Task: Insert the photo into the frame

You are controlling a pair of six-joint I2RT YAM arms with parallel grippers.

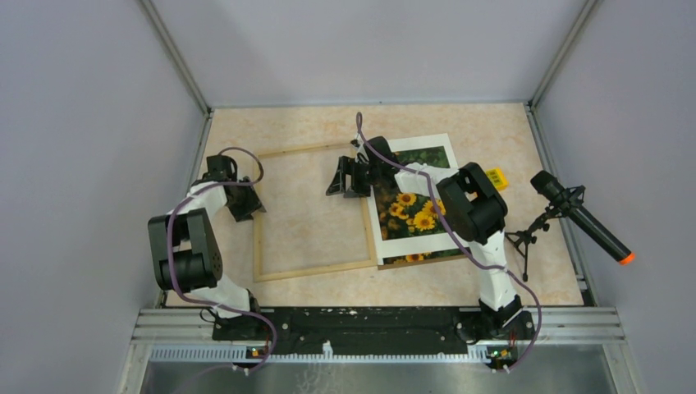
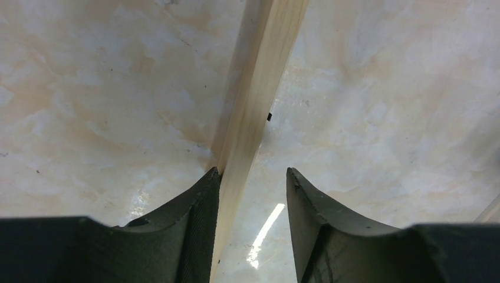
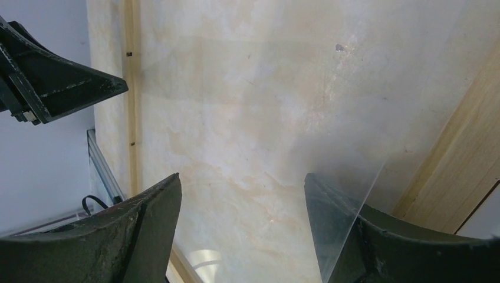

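The light wood frame (image 1: 316, 271) lies flat on the table, open in the middle. The sunflower photo (image 1: 414, 213), inside a white mat, lies just right of it, partly under my right arm. My left gripper (image 1: 246, 205) is low at the frame's left rail (image 2: 259, 88). It is open and straddles the rail, its left finger (image 2: 200, 206) touching the wood. My right gripper (image 1: 341, 179) is open over the inside of the frame near its right rail (image 3: 460, 171). A clear sheet (image 3: 330, 135) reaches in front of its right finger (image 3: 330, 230).
A black microphone (image 1: 579, 215) on a small tripod stands at the right edge. A yellow tag (image 1: 495, 176) lies behind the right arm. A brown board edge (image 1: 418, 261) shows under the mat. Grey walls close in the table on three sides.
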